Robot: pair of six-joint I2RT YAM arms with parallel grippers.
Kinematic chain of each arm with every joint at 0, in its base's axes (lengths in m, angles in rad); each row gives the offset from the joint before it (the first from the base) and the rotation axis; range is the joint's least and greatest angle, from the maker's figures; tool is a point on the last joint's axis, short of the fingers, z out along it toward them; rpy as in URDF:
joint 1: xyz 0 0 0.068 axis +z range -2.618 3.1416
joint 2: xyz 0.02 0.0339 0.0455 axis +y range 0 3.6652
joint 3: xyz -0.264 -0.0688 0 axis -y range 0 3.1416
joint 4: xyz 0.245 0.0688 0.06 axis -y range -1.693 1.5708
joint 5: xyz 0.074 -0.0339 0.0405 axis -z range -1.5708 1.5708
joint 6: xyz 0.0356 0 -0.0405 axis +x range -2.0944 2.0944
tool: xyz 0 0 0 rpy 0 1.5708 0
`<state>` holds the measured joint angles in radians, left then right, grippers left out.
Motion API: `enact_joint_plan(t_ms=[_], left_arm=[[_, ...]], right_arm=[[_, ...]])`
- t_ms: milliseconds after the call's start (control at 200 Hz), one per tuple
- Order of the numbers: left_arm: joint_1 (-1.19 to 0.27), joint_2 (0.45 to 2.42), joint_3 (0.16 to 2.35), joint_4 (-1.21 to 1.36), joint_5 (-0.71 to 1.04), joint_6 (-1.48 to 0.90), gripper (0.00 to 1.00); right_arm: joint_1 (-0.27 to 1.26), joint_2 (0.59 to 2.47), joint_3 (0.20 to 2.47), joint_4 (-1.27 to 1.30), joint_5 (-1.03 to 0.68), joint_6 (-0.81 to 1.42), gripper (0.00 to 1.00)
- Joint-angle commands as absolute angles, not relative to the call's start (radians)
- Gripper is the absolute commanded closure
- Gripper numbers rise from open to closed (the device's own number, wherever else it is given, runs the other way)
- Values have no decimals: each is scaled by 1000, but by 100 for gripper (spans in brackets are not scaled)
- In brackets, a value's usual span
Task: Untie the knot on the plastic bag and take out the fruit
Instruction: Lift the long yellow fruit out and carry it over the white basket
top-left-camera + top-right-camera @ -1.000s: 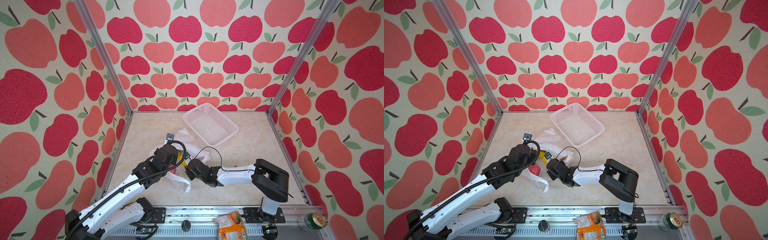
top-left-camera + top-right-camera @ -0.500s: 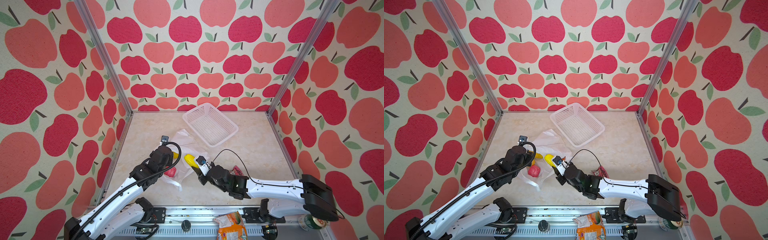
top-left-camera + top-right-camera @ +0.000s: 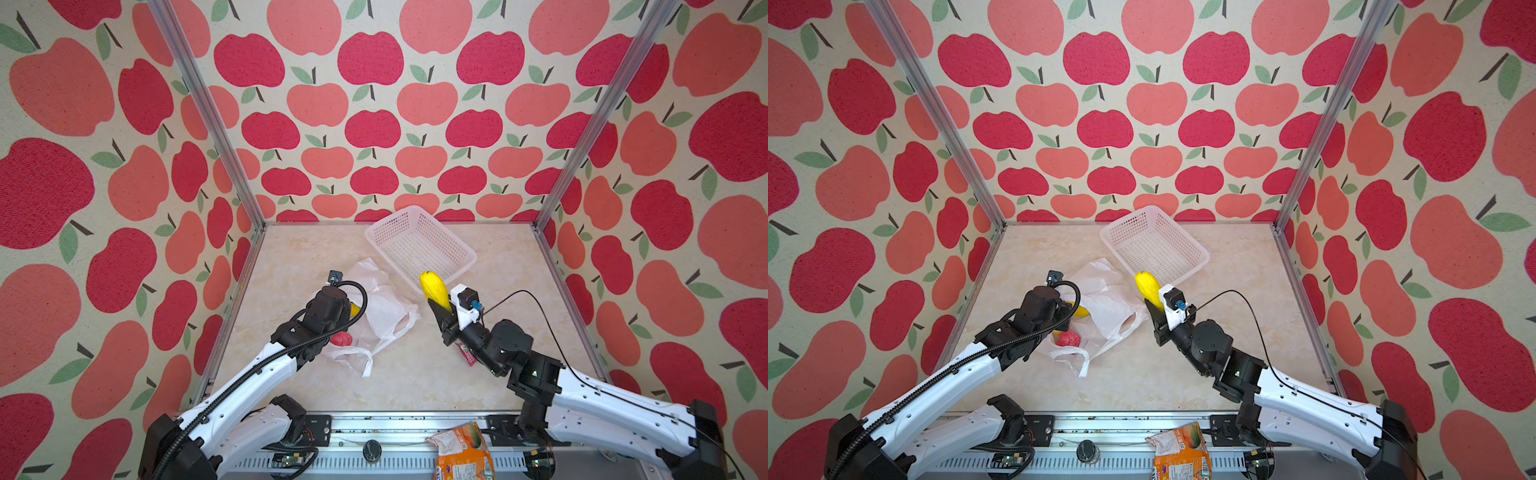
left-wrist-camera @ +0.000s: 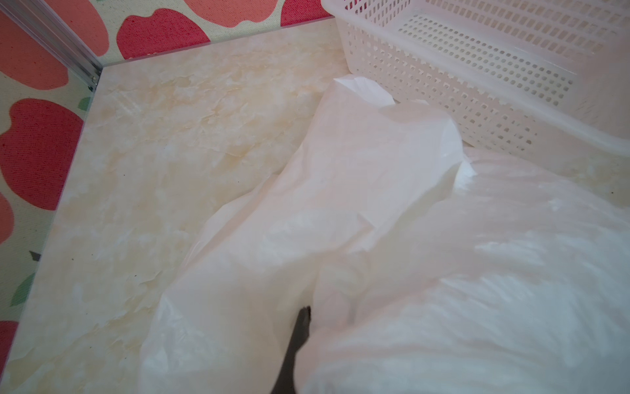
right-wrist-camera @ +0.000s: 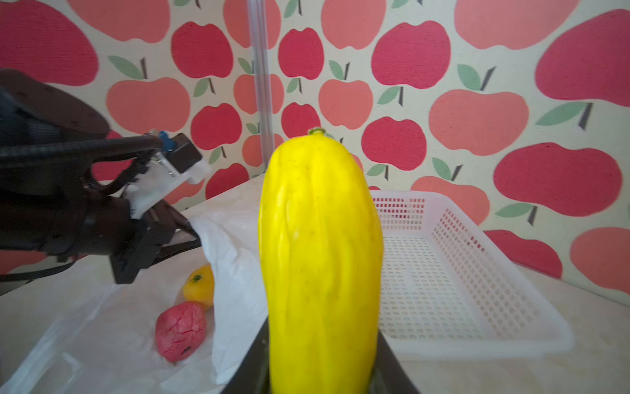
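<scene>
The white plastic bag (image 3: pixel 384 309) (image 3: pixel 1111 309) lies crumpled on the table, mouth open and both loop handles loose; the knot does not show. My left gripper (image 5: pixel 195 238) (image 4: pixel 306 317) is shut on the bag's upper edge and holds it up. A red fruit (image 3: pixel 340 338) (image 5: pixel 180 331) and a small yellow fruit (image 3: pixel 354 309) (image 5: pixel 199 285) rest in the bag's mouth. My right gripper (image 3: pixel 440 309) (image 5: pixel 320 375) is shut on a long yellow fruit (image 3: pixel 433 286) (image 3: pixel 1148 286) (image 5: pixel 320 256), outside the bag, just in front of the basket.
A white perforated basket (image 3: pixel 419 245) (image 3: pixel 1154 243) (image 5: pixel 477 307) stands at the back, right of the bag. A red wrapper (image 3: pixel 467 357) lies under my right wrist. An orange snack bag (image 3: pixel 461 453) sits on the front rail. Apple-patterned walls close three sides.
My right gripper drew the long yellow fruit out of the bag and carried it right, up toward the basket. The left gripper kept its hold and lifted the bag's edge slightly.
</scene>
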<state>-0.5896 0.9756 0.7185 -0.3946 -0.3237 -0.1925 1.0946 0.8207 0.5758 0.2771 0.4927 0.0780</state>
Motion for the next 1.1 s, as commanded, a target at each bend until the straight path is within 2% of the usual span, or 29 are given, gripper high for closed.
enact_joint_plan(t_ms=[0,225,445,605,905,1096], left_arm=[[-596,953,720,-381,-298,-198,100],[-600,913,727,-378,-264,-189,100],[-602,922,721,-379,-324,-193,100],[-603,907,718,-384,-331,-195,100],[-604,880,713,-374,-331,-184,100],[-604,895,718,-376,-337,-181,100]], right_arm=[[971,843,625,94,524,200,89],[678,1088,798,-111,264,344,89],[582,1326,934,-153,163,347,90],[565,1521,1094,-221,162,317,94],[523,1800,1346,-301,193,268,93],[496,1912,1438,-359,232,269,95]])
